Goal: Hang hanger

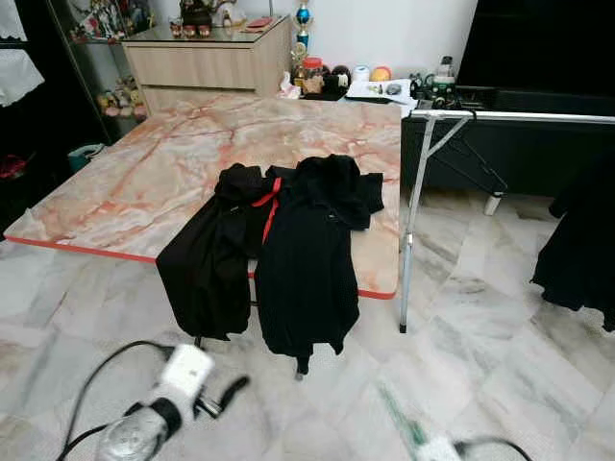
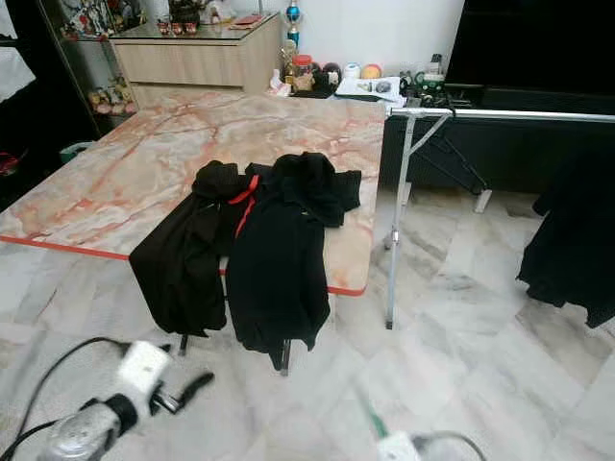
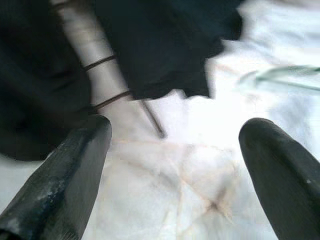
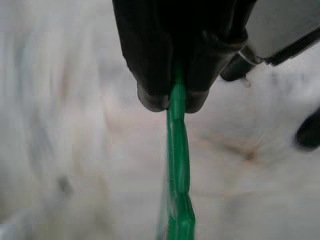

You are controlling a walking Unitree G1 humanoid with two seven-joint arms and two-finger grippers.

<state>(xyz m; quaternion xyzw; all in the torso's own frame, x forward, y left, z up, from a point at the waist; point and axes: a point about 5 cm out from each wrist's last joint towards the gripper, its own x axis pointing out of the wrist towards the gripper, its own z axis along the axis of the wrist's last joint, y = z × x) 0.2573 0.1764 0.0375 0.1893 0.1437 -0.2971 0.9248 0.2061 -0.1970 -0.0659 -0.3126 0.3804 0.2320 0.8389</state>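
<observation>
right pincer (image 4: 172, 102): clenched on green hanger (image 4: 177, 170), lower right of frame
left pincer (image 3: 175, 165): released, empty, lower left
rail (image 1: 519, 116): upper right, well apart
handling: light, stiff, slick plastic; hold near the hook, probably
</observation>
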